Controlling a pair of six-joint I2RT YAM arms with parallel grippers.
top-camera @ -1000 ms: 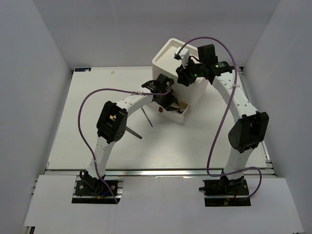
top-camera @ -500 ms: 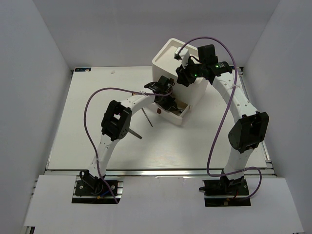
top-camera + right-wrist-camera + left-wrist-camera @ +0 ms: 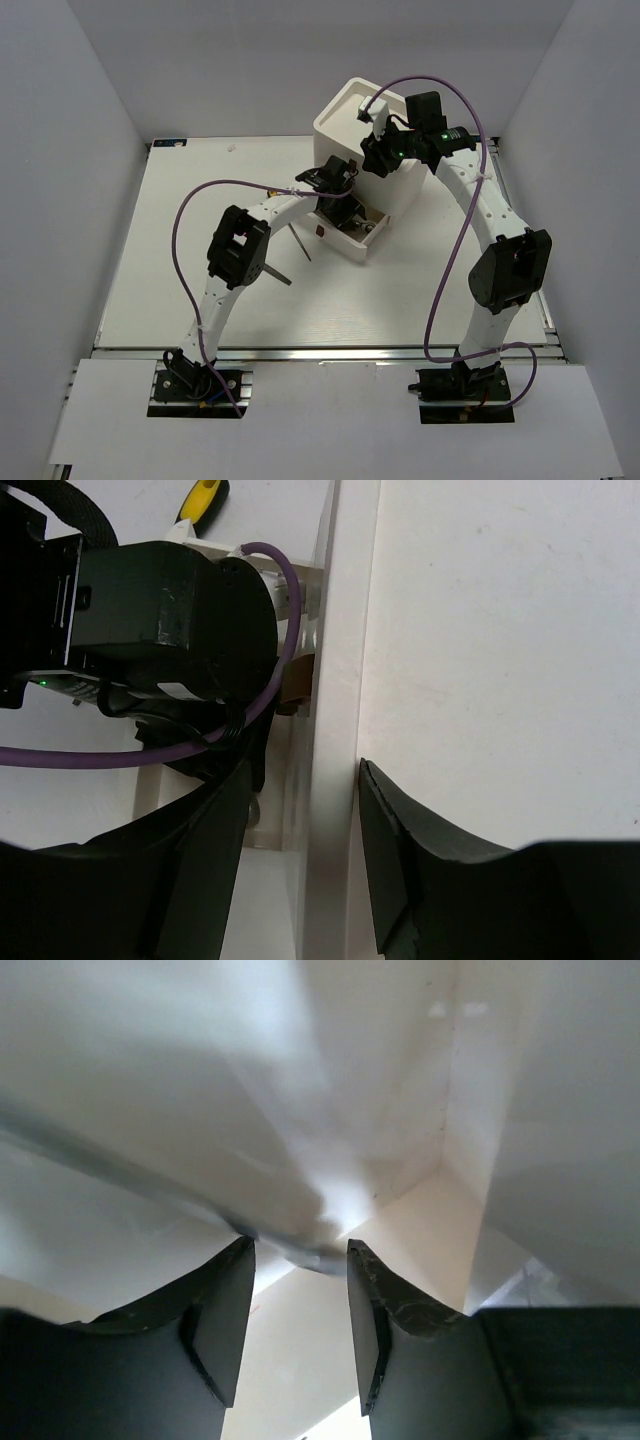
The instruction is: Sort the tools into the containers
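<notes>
While two thin, dark screwdrivers (image 3: 304, 245) wait on the surface (image 3: 180, 250) at nine o'clock of the open white drawer (image 3: 360, 246), the left tool (image 3: 298, 1245), jaws parted and gripping nothing, hangs over a blurred grey shaft (image 3: 150, 1185) inside; lift straight clear. At the box's (image 3: 400, 192) six o'clock rim, the right tool (image 3: 303, 770) straddles half-open; whether it grips, I cannot tell.

A white box (image 3: 335, 135) stands at the upper middle of the table. One drawer (image 3: 355, 243) is pulled out toward the lower left, with a small brown tab (image 3: 319, 231) on its front. A thin screwdriver (image 3: 303, 243) lies flat just left of the drawer. Another thin tool (image 3: 277, 273) lies lower left of it. A yellow-and-black handle (image 3: 205, 502) shows beside the box.
</notes>
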